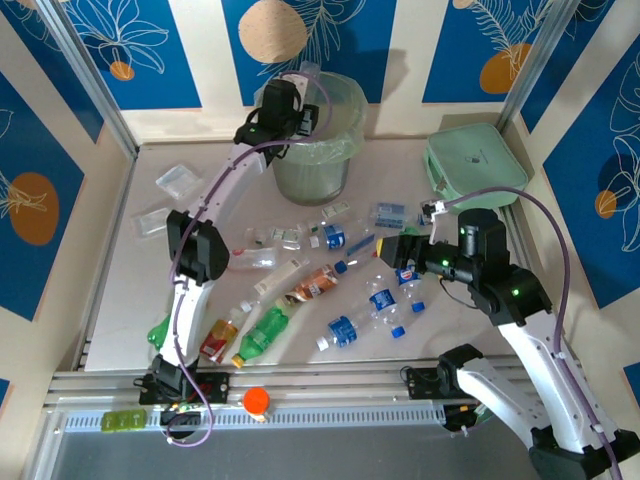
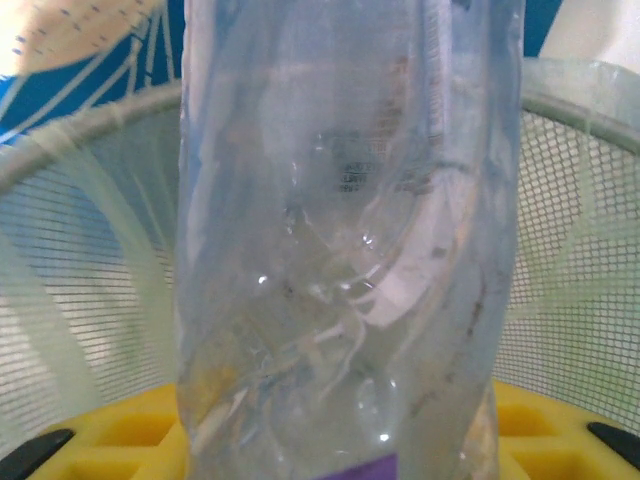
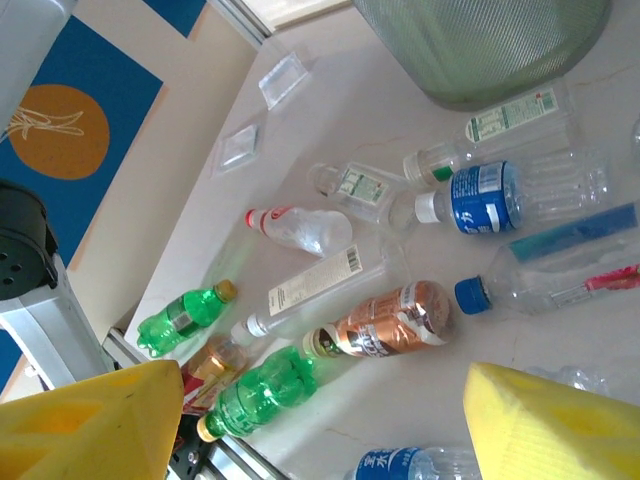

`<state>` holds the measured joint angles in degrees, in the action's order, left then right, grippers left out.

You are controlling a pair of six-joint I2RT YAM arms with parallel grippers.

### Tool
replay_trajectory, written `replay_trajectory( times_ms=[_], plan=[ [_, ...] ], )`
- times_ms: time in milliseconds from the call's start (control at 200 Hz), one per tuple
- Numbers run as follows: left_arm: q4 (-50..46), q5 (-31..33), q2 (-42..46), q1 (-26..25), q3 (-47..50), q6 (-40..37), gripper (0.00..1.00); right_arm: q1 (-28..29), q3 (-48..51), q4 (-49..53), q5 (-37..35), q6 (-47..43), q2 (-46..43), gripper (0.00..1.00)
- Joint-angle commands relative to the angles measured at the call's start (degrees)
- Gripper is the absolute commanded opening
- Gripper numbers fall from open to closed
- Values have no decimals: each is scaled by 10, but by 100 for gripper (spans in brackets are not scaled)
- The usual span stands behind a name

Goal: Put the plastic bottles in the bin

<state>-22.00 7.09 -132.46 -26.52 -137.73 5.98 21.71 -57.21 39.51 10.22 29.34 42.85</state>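
The left fingers [image 2: 110,440], moulded yellow plastic, were clamped on a clear crumpled bottle [image 2: 340,250]. It stood upright between them and took up the centre of the left wrist view. Its thin walls were dented and glossy, with faint print at upper middle. Behind it curved the bin [image 1: 318,175], a round, pale green, translucent basket with fine mesh walls and a thin clear liner. In the top view the held bottle sat at upper centre, at the bin's upper-left rim.

The right fingers [image 3: 90,425], two blunt yellow wedges, stood about half open with nothing between them. They occupied the lower corners of the right wrist view, above the scattered bottles.

On the pale surface [image 1: 120,290] at centre frame lay a copper-coloured crushed bottle [image 3: 390,320], green bottles [image 3: 265,385], blue-labelled clear bottles [image 3: 480,195] and a red-capped clear bottle [image 3: 300,228].

A mint green square box [image 1: 475,165] sat at upper right, and flat clear trays [image 1: 178,180] at upper left.
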Motion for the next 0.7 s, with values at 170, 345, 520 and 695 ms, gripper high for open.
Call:
replay_trajectory(
  times_ms=[170,345,520,695],
  plan=[
    [26,-27,-2,-2,-8,12,51,14,-4,19,-32,-13,-11,75],
    [28,-35,8,-2,-7,8,65,15,-17,31,-46,-15,-12,74],
    [31,-37,19,-2,-8,6,66,15,-30,39,-49,-22,-13,74],
    [24,-46,40,-2,-8,9,66,15,-42,43,-51,-25,-12,75]
  ],
)
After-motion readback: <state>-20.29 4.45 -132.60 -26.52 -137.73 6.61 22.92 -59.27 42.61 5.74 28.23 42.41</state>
